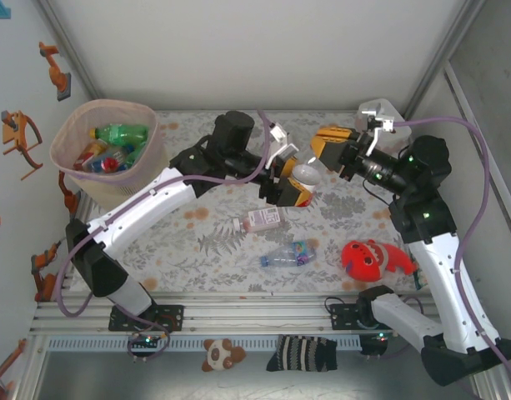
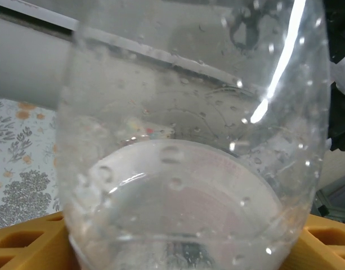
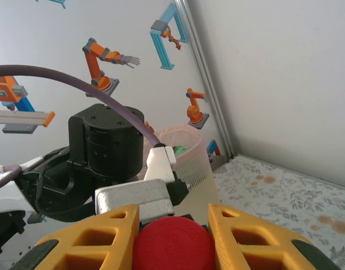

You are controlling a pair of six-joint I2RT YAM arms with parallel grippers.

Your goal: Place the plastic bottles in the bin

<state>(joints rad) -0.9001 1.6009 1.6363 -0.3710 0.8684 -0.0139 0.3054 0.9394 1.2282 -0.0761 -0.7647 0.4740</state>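
Note:
A clear plastic bottle (image 1: 305, 173) hangs in the air above the middle of the table, between both grippers. My right gripper (image 1: 320, 157) is shut on its red cap (image 3: 172, 246), which sits between the yellow fingers (image 3: 251, 236). My left gripper (image 1: 290, 182) has its yellow fingers (image 2: 26, 247) against the sides of the bottle's body (image 2: 183, 140), which is wet inside. Two more bottles lie on the table: one with a pink label (image 1: 263, 219) and a clear one with a blue label (image 1: 288, 254). The pale-pink bin (image 1: 72, 125) stands at the far left and holds several bottles (image 1: 113, 146).
A red round toy (image 1: 368, 258) lies right of the loose bottles, by the right arm. A white box (image 1: 380, 112) stands at the back right. A sock (image 1: 301, 354) and a small bear (image 1: 220, 354) lie on the front rail. From the right wrist, the bin (image 3: 186, 149) appears behind the left wrist (image 3: 104, 146).

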